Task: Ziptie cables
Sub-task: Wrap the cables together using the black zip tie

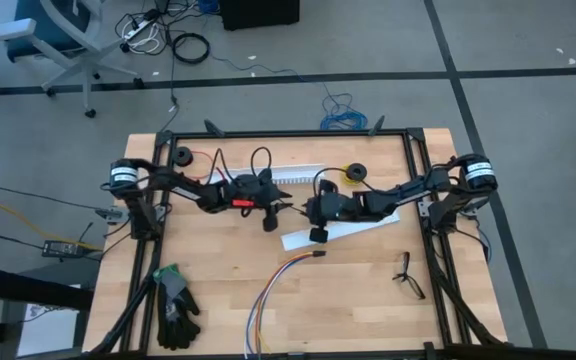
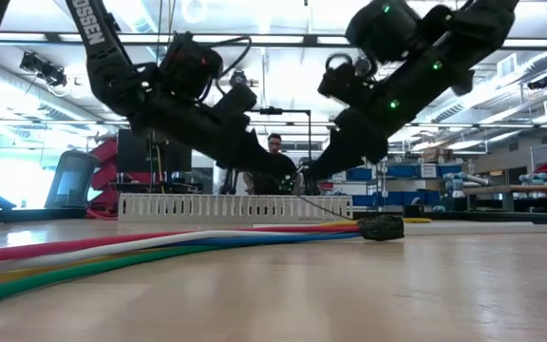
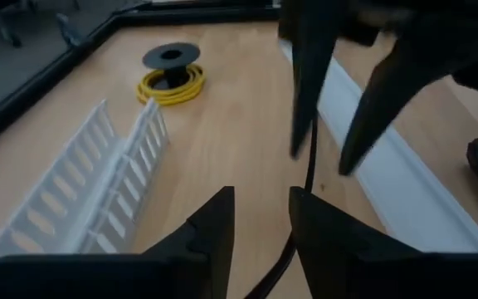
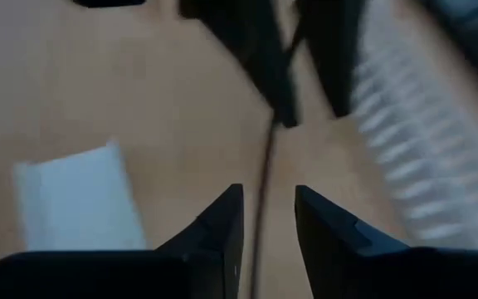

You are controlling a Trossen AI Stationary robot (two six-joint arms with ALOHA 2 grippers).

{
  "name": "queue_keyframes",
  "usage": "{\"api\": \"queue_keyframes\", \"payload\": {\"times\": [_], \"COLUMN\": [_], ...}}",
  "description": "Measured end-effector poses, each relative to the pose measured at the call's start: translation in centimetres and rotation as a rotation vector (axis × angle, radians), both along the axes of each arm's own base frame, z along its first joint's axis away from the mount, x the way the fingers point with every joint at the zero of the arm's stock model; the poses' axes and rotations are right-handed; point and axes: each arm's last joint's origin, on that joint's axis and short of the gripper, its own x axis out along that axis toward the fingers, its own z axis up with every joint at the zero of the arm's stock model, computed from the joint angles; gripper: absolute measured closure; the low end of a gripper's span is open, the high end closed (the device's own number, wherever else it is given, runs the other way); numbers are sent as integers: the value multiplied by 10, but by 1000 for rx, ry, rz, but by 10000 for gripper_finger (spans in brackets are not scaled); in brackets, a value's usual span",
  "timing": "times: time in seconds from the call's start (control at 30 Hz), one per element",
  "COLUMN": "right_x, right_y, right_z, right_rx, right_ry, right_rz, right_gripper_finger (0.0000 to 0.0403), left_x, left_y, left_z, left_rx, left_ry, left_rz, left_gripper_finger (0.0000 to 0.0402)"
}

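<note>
Ziptie [image 3: 309,158] spans left gripper [image 3: 260,218], right gripper [image 4: 268,218].

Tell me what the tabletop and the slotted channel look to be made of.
Tabletop: looks like pale wood with a matte finish; faint grain and plank seams show. Slotted channel: likely white moulded plastic, smooth, with thin even fingers along both walls.

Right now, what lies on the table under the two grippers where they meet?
Under the left gripper and right gripper lie bare table and part of a flat white channel. The ziptie spans between them. The arms hide the rest.
</note>
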Motion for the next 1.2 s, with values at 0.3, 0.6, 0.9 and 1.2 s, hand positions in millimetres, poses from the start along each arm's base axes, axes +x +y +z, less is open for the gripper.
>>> {"api": "queue_keyframes", "payload": {"times": [0.3, 0.6, 0.9, 1.2], "right_x": [3, 3, 4, 5], "right_y": [-31, -39, -45, -47], "right_z": [6, 6, 9, 11], "right_rx": [181, 162, 108, 69], "right_ry": [-88, -90, -115, -138], "right_rz": [119, 125, 136, 142], "right_gripper_finger": [324, 327, 328, 378], "left_x": [-2, 1, 3, 4], "left_y": [-3, -2, -2, -2], "left_z": [4, 13, 25, 32], "left_rx": [17, 87, 103, 68], "left_ry": [16, -72, -198, -269], "left_rz": [-86, -108, -141, -135], "left_gripper_finger": [393, 399, 400, 401]}}
